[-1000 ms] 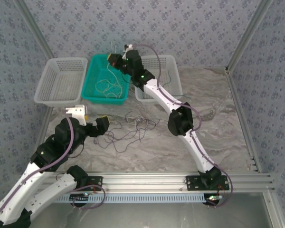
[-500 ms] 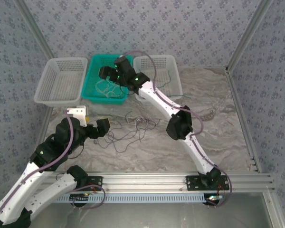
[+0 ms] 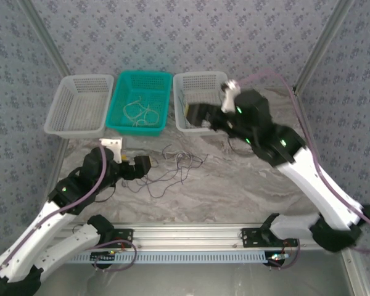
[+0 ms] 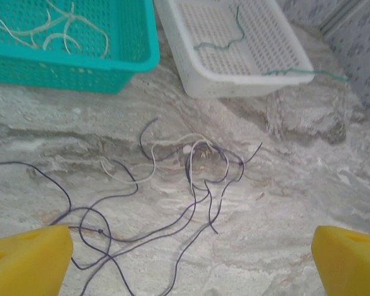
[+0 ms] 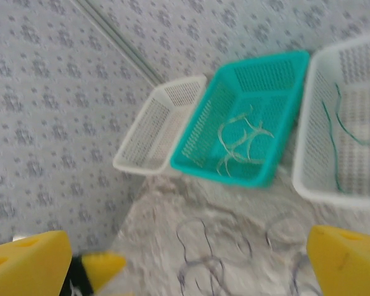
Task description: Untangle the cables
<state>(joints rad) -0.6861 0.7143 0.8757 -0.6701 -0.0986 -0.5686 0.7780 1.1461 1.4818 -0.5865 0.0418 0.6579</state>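
**A:** Where do we find the cables?

**B:** We see the dark purple cables in a loose tangle on the worktop, with one pale strand among them, in front of the teal basket. The pale cables lie inside that basket. The green cable lies in the right white basket, and one end trails over its rim.

**A:** And how do we read the hands?

**B:** The left hand hangs high over the left side of the tangle, its yellow fingers spread wide and holding nothing. The right hand hovers at the near edge of the right white basket, also spread wide and gripping nothing.
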